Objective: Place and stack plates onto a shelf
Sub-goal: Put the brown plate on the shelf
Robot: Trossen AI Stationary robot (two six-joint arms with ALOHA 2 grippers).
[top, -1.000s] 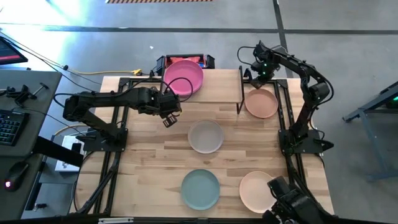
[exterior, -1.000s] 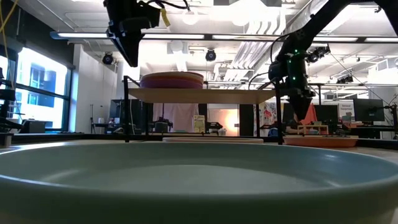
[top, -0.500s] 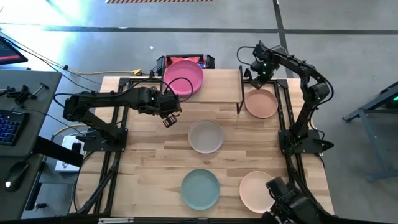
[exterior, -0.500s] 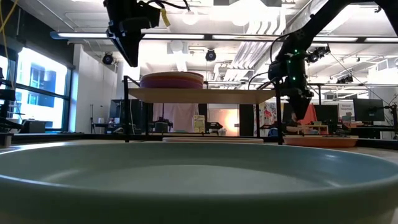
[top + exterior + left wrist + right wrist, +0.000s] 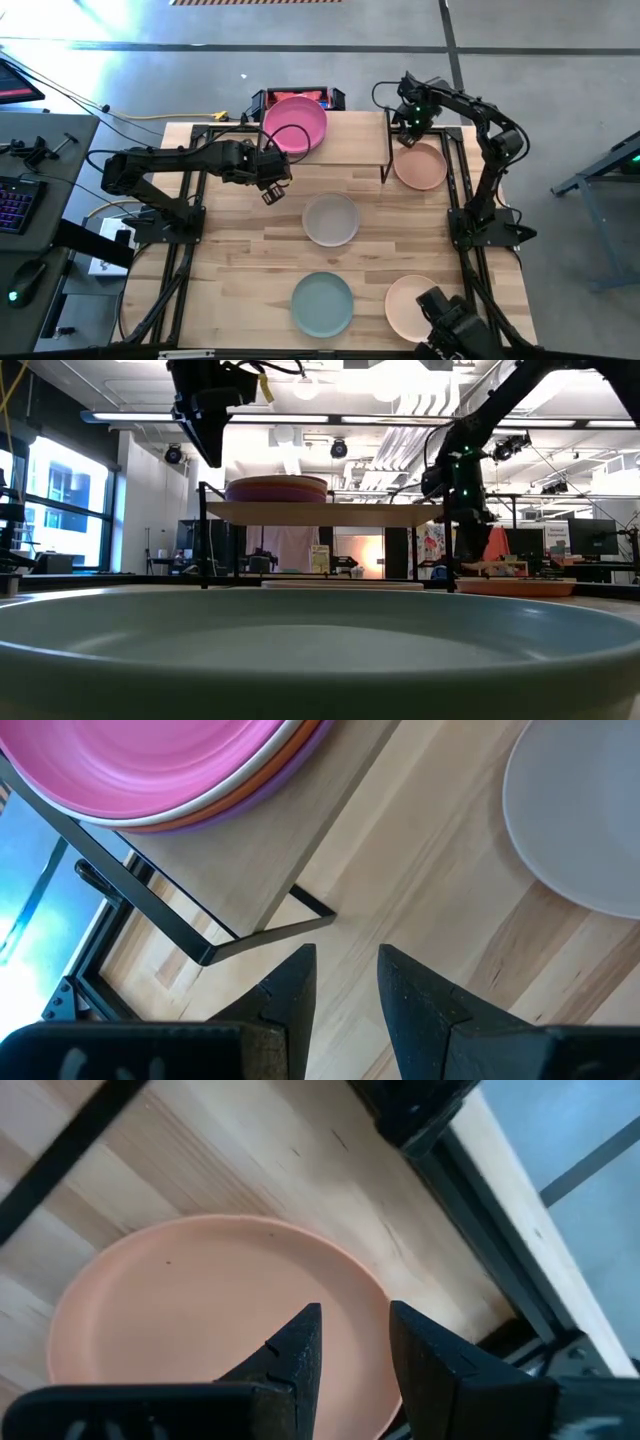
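Observation:
The shelf [image 5: 345,140] stands at the table's far edge on black legs. A stack of plates with a pink plate [image 5: 295,125] on top sits on the shelf's left half; it also shows in the left wrist view [image 5: 170,770]. My left gripper [image 5: 270,187] hovers open above the table, just near and left of the shelf. My right gripper [image 5: 408,120] is open in the air by the shelf's right end, above a peach plate [image 5: 200,1320] lying on the table. A grey plate [image 5: 331,219], a teal plate [image 5: 322,303] and a pale peach plate [image 5: 415,305] lie flat on the table.
The shelf's black leg frame [image 5: 270,930] stands close to my left gripper. Black arm mounts run along both table sides [image 5: 470,225]. A red-and-black box [image 5: 300,97] sits behind the shelf. The shelf's right half [image 5: 360,135] is bare wood.
My right gripper has moved a little toward the table's left, closer to the shelf's right end, staying above the peach plate. No plate has moved.

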